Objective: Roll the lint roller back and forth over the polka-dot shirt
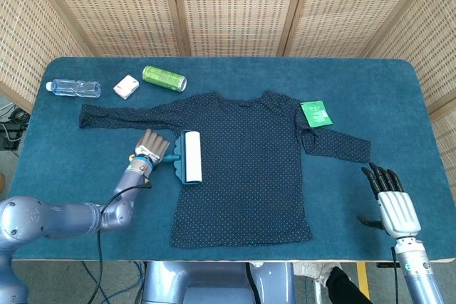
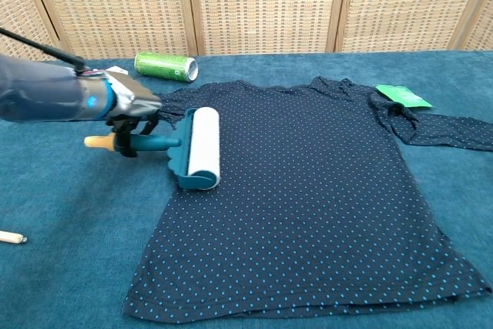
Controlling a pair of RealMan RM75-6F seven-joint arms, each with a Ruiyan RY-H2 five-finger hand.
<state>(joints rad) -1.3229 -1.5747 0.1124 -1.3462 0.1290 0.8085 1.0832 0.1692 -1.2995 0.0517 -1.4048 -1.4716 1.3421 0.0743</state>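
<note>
Lint roller (image 2: 202, 146) on polka-dot shirt (image 2: 308, 190), left robot hand (image 2: 131, 105) gripping

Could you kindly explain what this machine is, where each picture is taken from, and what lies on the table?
This is a two-armed robot with human-like hands, steered remotely by a person. One picture looks down from its head, the other looks forward from its chest. On the blue table lies a dark polka-dot shirt, spread flat. The left hand grips the handle of a teal lint roller, whose white roll rests on the shirt near its left edge. The right hand hovers open over the table, holding nothing. Along the far side lie a water bottle, a small white box, a green can and a green packet.
</note>
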